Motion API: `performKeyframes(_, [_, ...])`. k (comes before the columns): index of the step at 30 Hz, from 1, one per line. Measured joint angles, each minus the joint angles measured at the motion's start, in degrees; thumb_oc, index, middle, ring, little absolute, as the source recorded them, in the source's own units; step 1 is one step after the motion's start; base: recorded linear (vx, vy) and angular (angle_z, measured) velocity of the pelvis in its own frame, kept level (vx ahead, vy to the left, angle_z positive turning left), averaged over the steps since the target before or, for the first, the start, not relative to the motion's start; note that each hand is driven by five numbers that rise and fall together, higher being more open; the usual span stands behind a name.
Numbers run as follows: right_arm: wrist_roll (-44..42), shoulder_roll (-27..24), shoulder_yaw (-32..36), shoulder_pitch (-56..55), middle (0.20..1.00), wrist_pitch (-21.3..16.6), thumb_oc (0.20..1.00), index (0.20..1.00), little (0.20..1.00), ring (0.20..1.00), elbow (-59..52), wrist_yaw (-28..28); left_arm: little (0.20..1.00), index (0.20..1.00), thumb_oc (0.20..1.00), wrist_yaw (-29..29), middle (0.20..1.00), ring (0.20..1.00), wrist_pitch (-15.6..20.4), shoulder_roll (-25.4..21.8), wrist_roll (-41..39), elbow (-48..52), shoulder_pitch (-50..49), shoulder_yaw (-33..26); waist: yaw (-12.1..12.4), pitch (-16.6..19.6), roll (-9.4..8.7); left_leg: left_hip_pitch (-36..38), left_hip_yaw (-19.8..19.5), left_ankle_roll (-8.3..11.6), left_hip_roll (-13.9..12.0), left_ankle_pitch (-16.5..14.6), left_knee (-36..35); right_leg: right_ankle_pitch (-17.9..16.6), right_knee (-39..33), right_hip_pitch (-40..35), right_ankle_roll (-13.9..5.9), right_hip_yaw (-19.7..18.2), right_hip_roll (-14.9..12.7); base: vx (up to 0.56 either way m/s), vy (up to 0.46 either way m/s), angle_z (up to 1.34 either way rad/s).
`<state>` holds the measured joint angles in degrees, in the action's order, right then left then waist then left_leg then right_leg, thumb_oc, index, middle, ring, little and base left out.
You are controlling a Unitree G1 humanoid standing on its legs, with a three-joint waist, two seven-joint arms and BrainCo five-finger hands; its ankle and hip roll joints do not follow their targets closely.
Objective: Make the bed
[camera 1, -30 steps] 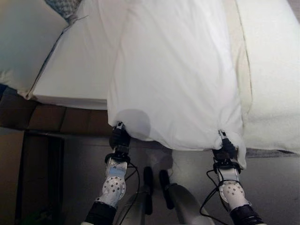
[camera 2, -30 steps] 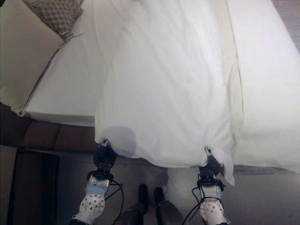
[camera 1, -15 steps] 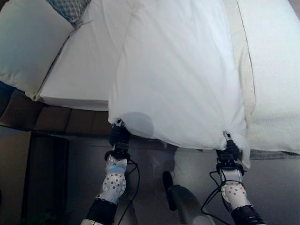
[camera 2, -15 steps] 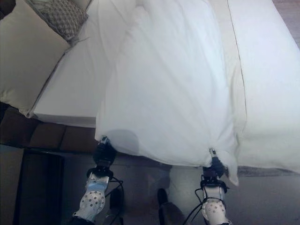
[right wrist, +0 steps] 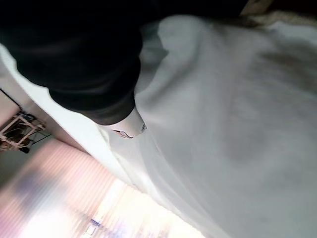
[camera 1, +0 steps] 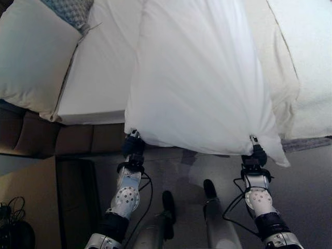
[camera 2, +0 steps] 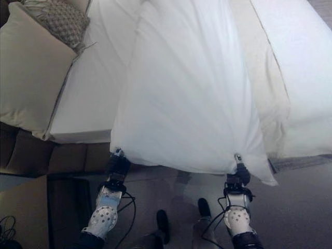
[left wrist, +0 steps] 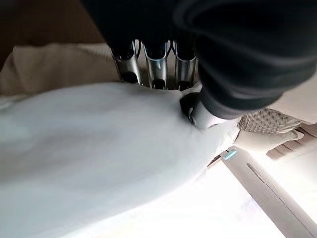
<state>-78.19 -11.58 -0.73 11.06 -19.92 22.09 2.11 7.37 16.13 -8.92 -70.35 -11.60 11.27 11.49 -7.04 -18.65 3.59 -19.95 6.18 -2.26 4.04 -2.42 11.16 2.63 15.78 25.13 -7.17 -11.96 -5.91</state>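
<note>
White cloth makes up the duvet (camera 1: 199, 78), which lies lengthwise down the middle of the bed (camera 1: 101, 78) and hangs over the near edge above the floor (camera 1: 306, 192). Its near hem is stretched between the two hands. The left hand (camera 1: 133, 147) holds the hem's left corner just off the edge of the bed; in the left wrist view its fingers (left wrist: 157, 69) curl down onto the cloth with the thumb (left wrist: 195, 106) pressed against it from the other side, so the hand is clenched on the duvet. The right hand (camera 1: 256, 154) is at the hem's right corner, where a small tip of cloth sticks out past it towards the floor. In the right wrist view the duvet (right wrist: 233, 119) bunches right against the dark cover and hides the fingers, so whether that hand is closed on the cloth cannot be told.

To the left of the duvet lies bare white sheet. A large cream pillow (camera 1: 33, 52) sits at the bed's left end, with a grey patterned cushion (camera 2: 62, 21) just behind it. To the right of the duvet lies a cream blanket (camera 1: 311, 62), its edge touching the duvet. Below the sheet, the bed's brown padded side (camera 1: 72, 139) shows.
</note>
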Motion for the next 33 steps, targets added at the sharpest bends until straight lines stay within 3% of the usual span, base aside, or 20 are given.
performKeyframes(4, [0.0, -0.2, -0.3, 2.3, 0.2, 0.0, 0.2, 0.2, 0.2, 0.2, 2.2, 0.8, 0.2, 0.2, 0.2, 1.3, 0.2, 0.2, 0.0, -0.4, 1.2, -0.7, 0.6, -0.2, 0.1, -0.2, -0.82, -0.1, 0.5, 0.11, -0.7, 0.0, -0.1, 0.1, -0.1, 0.2, -0.13, 0.0, 0.7, -0.05, -0.144, -0.05])
performKeyframes(9, [1.2, -1.7, -1.6, 5.1, 0.2, 0.0, 0.2, 0.2, 0.2, 0.2, 1.3, 4.9, 0.2, 0.2, 0.2, 3.7, 0.2, 0.2, -0.2, -0.5, 1.7, -1.5, 3.3, -0.8, -0.1, -0.2, -0.86, -0.1, -0.1, 1.93, -2.8, 1.0, -1.4, -0.5, -0.3, 0.3, 0.74, 1.8, 2.5, -0.04, -0.102, 0.07])
performKeyframes(14, [5.9, -7.0, -4.7, 9.5, 0.2, -0.2, 0.2, 0.2, 0.2, 0.2, -7.3, 11.2, 0.2, 0.2, 0.2, 6.2, 0.2, 0.2, -0.4, -4.3, 1.7, 0.3, 11.1, -1.0, -0.1, -0.2, -0.85, -2.4, -0.3, 3.49, -4.7, 3.2, -2.3, -1.9, -0.3, 2.6, 2.92, 3.3, 3.9, -0.06, -0.065, 0.07])
performKeyframes(18, [9.5, -10.2, -5.7, 11.3, 0.2, -0.2, 0.2, 0.2, 0.2, 0.2, -13.4, 13.8, 0.2, 0.2, 0.2, 6.8, 0.2, 0.2, -0.4, -7.2, 2.0, 4.3, 12.7, -1.6, -0.1, -0.2, -0.85, -2.7, -0.4, 3.99, -5.2, 3.9, -3.2, -2.3, -0.1, 3.4, 3.43, 3.4, 4.5, -0.03, -0.003, -0.01])
performKeyframes(21, [10.1, -10.5, -5.4, 10.2, 0.2, -0.9, 0.2, 0.2, 0.2, 0.2, -16.5, 13.9, 0.2, 0.2, 0.2, 6.7, 0.2, 0.2, -0.2, -7.5, 2.0, 6.3, 12.1, -2.0, -0.1, -0.2, -0.84, -2.6, -0.3, 4.11, -5.3, 4.1, -3.5, -2.3, -0.1, 3.6, 3.44, 3.3, 4.7, -0.01, 0.003, -0.02])
performKeyframes(27, [13.0, -8.0, -4.5, -3.4, 0.2, 0.5, 0.2, 0.2, 0.2, 0.2, -21.8, 9.5, 0.2, 0.2, 0.2, 5.7, 0.2, 0.2, -0.1, -4.3, 4.3, 9.2, 1.3, -4.3, 0.0, -1.4, -1.28, -2.7, -0.2, 4.14, -5.2, 4.1, -4.3, -1.9, -0.3, 4.0, 3.59, 3.1, 4.7, -0.01, 0.003, -0.02])
performKeyframes(29, [13.4, -7.0, -4.4, -6.9, 0.2, 1.7, 0.2, 0.2, 0.2, 0.2, -20.2, 8.6, 0.2, 0.2, 0.2, 6.1, 0.2, 0.2, -0.5, -2.1, 4.4, 7.6, -2.1, -4.2, 0.0, -3.1, -1.53, -2.8, -0.1, 4.13, -5.1, 4.1, -4.4, -1.9, -0.4, 4.0, 3.6, 3.2, 4.7, 0.0, 0.0, 0.0])
performKeyframes(33, [13.4, -4.0, -3.6, -4.0, 0.2, 2.6, 0.2, 0.2, 0.2, 0.2, -6.0, 4.2, 0.2, 0.2, 0.2, 6.2, 0.2, 0.2, -0.5, 1.7, 5.5, -0.3, -1.5, -5.3, 0.1, -3.6, -1.75, -2.8, -0.4, 4.12, -5.1, 4.1, -4.5, -1.7, -0.5, 3.9, 3.47, 3.5, 4.6, -0.01, -0.003, 0.03])
